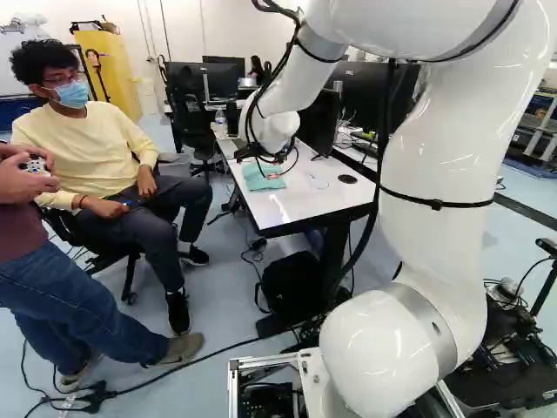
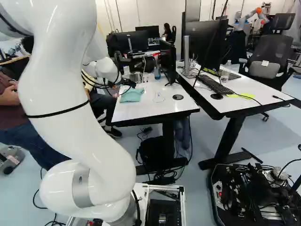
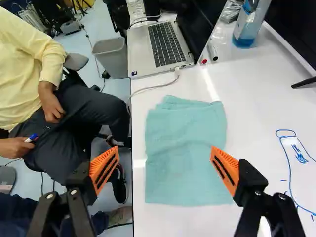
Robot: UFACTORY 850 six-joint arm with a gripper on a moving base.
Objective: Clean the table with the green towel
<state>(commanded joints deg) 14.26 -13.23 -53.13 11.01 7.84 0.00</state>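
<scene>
One towel (image 3: 185, 158) lies on the bench (image 3: 256, 94), upper middle of the left base view, ahead of the empty, wide-open gripper (image 3: 165, 157), nearer its finger (image 3: 226, 169) toward the blue drawing (image 3: 300, 155).

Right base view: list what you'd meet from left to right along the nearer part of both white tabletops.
Green towel, marker drawing, round black disc, second round black disc, yellow-green patch, thin black object.
</scene>
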